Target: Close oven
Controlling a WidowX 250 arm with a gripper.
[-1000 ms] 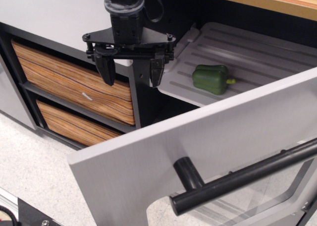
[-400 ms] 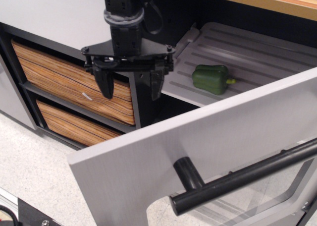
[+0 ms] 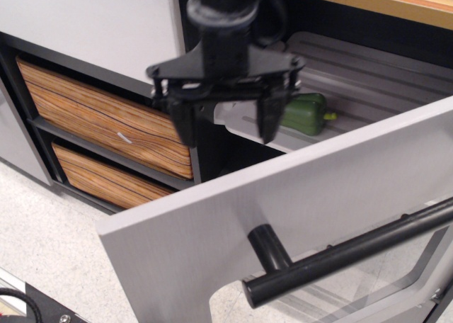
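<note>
Observation.image: speckled floor [image 3: 49, 231] under oven [image 3: 297, 210], door hanging open.

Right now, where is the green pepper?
The pepper lies on the grey tray inside the open oven, right of centre in the view, just behind the gripper and above the door.

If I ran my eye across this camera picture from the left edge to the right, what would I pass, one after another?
Wood-grain drawers → the robot's open gripper → green bell pepper on the grey ribbed tray. The open oven door and its black bar handle stretch across the foreground, so they have no single place in the order.
</note>
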